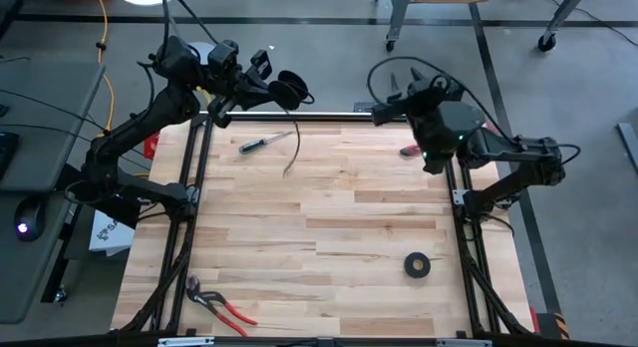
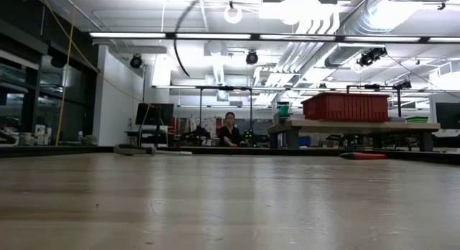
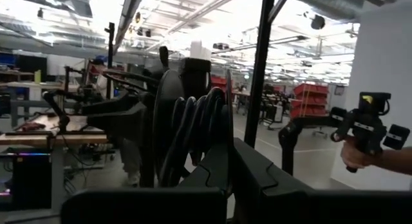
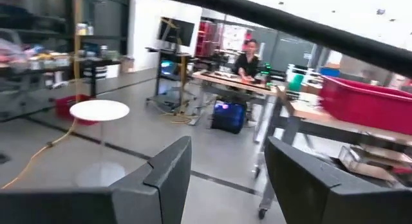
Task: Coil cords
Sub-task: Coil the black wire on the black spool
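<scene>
The black cord (image 1: 292,88) is wound into small loops and held up at the table's far left edge by my left gripper (image 1: 280,86), which is shut on the rim of its spool. Its thin tail (image 1: 293,148) hangs from the loops toward the tabletop. In the left wrist view the loops (image 3: 193,124) stand upright between the two discs of a spool. My right gripper (image 1: 383,112) is open and empty, raised over the table's far edge at the right; its two fingers (image 4: 168,165) stand apart with nothing between them. My left gripper pinches the thin rim of one disc of the spool (image 3: 207,161) between its two fingers. The fingers come level from the table's left side. The coil stands upright, lifted clear of the table, and the tail (image 1: 289,166) hangs slack below it.
A screwdriver (image 1: 263,143) lies near the far left, below the coil. A red-handled tool (image 1: 409,150) lies far right, a black tape roll (image 1: 417,265) near right, red pliers (image 1: 219,302) near left. A person's hand (image 3: 360,153) holds a controller beyond the table.
</scene>
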`<action>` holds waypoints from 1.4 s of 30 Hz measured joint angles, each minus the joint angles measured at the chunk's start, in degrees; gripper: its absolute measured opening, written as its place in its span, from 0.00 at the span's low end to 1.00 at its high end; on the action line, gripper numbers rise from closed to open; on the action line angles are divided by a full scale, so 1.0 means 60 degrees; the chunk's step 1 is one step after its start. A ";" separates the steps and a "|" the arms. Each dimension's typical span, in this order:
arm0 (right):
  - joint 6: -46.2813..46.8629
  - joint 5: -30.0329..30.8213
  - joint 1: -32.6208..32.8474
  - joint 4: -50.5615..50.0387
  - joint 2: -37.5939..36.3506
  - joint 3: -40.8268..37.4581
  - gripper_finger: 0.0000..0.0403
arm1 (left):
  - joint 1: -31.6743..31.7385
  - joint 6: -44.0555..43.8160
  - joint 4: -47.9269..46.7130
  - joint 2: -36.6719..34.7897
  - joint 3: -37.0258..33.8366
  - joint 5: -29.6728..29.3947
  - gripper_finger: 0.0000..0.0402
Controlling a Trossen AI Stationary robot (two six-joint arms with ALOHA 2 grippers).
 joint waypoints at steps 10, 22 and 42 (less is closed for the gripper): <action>0.7593 -0.4177 -0.0030 -0.6794 0.0440 0.0000 0.47 | 0.0043 -0.0330 0.0043 0.0000 0.0000 0.0292 0.00; 0.6173 -0.6603 -0.0579 -0.6629 0.2012 -0.0093 0.47 | -0.0180 -0.0082 -0.0093 0.0000 -0.0004 -0.0899 0.00; 0.4461 -1.1669 -0.2364 0.2254 0.0659 -0.3861 0.43 | -0.1946 0.1006 -0.2069 0.0219 -0.0004 -0.3969 0.00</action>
